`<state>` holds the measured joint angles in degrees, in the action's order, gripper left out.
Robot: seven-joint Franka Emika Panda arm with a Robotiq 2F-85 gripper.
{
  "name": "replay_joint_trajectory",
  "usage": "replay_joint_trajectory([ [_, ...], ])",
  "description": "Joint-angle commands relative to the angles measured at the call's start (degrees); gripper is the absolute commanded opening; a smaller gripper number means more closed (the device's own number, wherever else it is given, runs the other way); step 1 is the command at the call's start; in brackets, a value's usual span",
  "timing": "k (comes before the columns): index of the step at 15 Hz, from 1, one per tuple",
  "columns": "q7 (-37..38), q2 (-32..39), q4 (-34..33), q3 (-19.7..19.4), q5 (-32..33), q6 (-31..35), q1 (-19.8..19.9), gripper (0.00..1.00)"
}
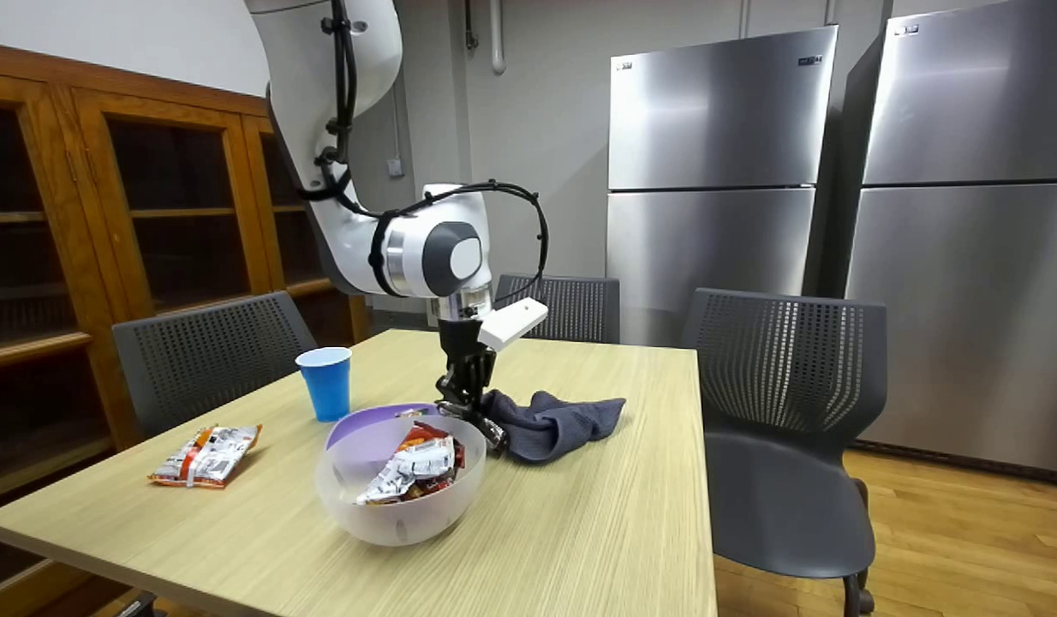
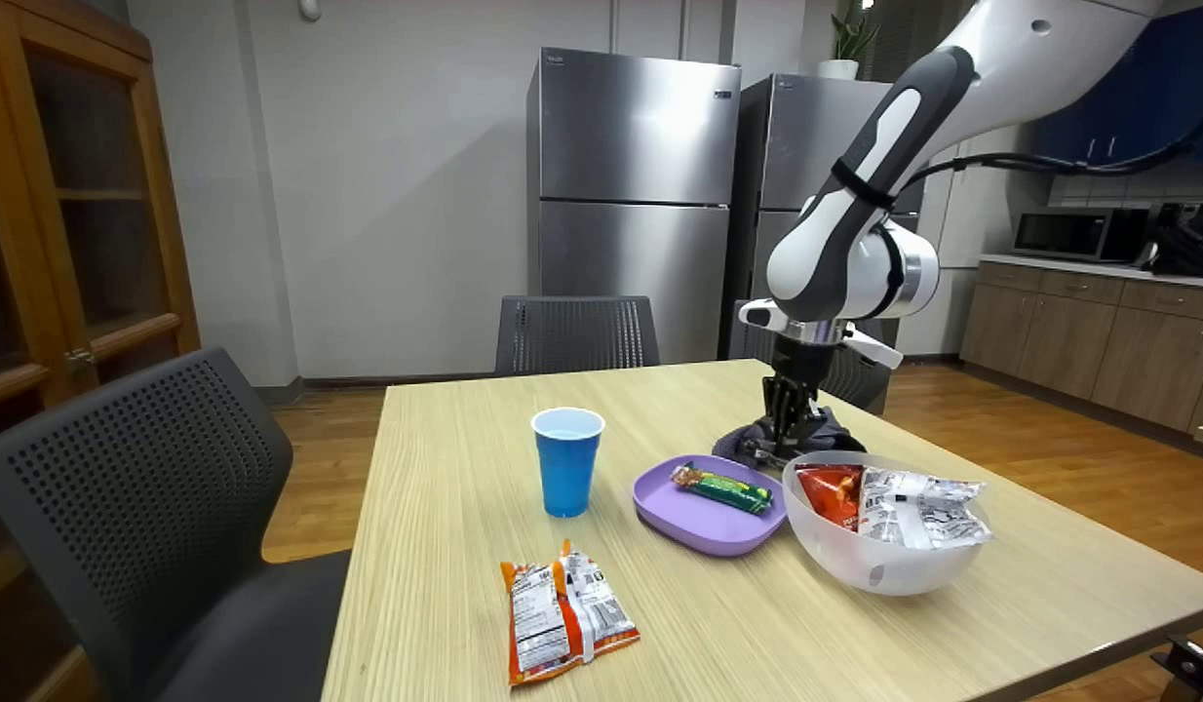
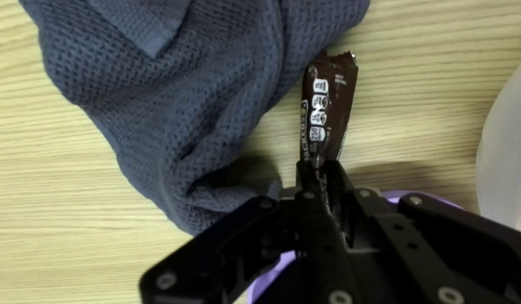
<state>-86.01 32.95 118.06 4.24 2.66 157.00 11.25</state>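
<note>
Fingers (image 3: 307, 179) clamped on brown-wrapped bar (image 3: 328, 109), its long axis extending outward toward right edge of tabletop (image 1: 640, 523) in an exterior view.

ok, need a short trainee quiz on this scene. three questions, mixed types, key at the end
1. Open question: next to the crumpled blue-gray towel, what is the tool closed on?
2. True or false: the blue plastic cup stands upright.
3. Fill in the blank: in an exterior view, the green-wrapped snack bar lies on the ____.

Key:
1. The brown-wrapped snack bar.
2. True.
3. Purple plate.
</note>
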Motion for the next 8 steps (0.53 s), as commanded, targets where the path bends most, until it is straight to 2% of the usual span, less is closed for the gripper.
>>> replay_joint_trajectory([
  [1, 2.6, -3.9, 1.1, -0.3, 1.1, -2.8, -0.4, 0.03],
  [8, 10.0, -7.9, 0.6, -0.3, 0.4, -11.3, -3.5, 0.03],
])
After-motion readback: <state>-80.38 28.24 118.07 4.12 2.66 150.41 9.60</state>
